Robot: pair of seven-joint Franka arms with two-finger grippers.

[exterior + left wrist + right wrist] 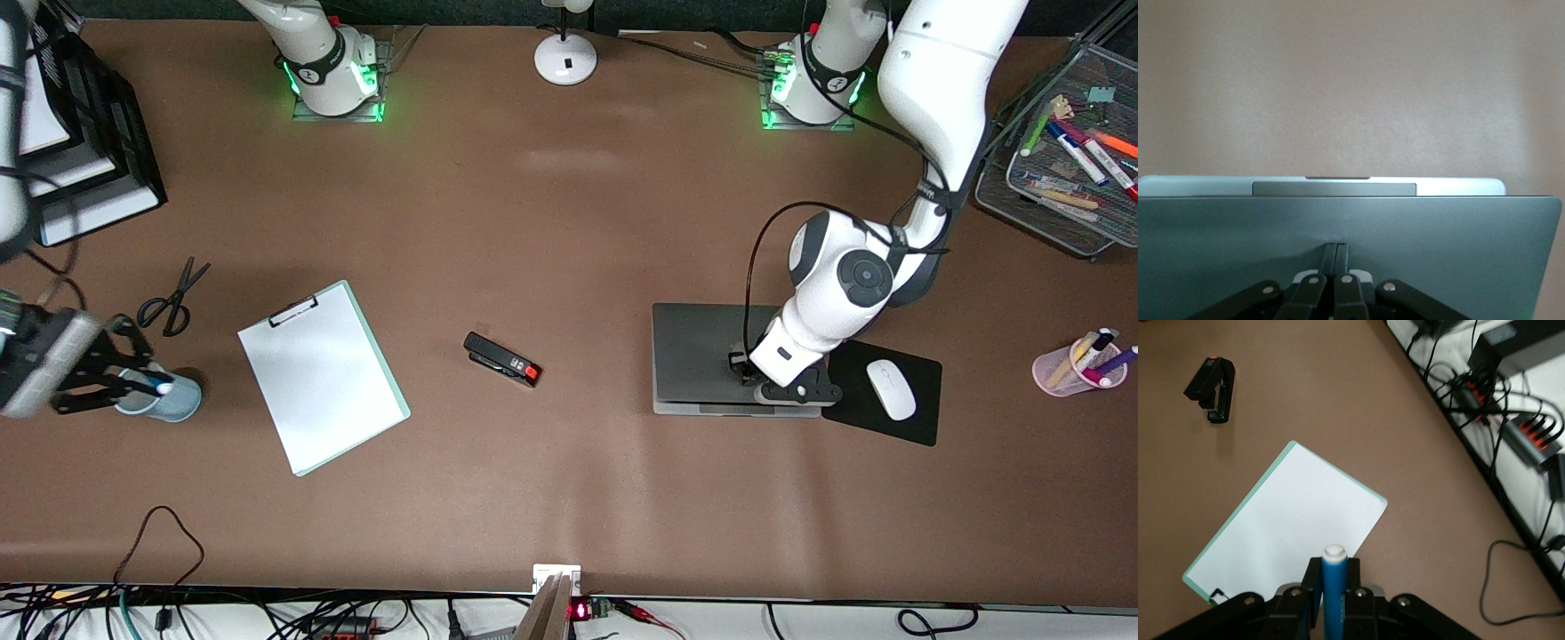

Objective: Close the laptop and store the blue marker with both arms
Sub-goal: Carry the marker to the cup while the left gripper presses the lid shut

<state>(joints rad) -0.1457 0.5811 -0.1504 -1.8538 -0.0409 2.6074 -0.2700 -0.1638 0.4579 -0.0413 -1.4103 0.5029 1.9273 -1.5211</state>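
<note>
The silver-grey laptop point(698, 356) lies at the left arm's end of the table, its lid still tilted partly open over the base. My left gripper point(745, 364) rests on the lid with its fingers together and nothing between them; the left wrist view shows the fingers point(1338, 257) on the dark lid point(1458, 247), with the base's paler edge point(1205, 185) just past it. My right gripper point(133, 382) is shut on the blue marker point(147, 384) over a pale blue cup point(173, 400) at the right arm's end. The marker point(1333, 587) stands between the right fingers, white end out.
Scissors point(173, 298), a white clipboard point(320, 378) and a black stapler point(502, 358) lie on the brown table. A white mouse point(891, 388) sits on a black mouse pad point(920, 427) beside the laptop. A pink pen cup point(1080, 364) and mesh marker tray point(1067, 178) stand nearby.
</note>
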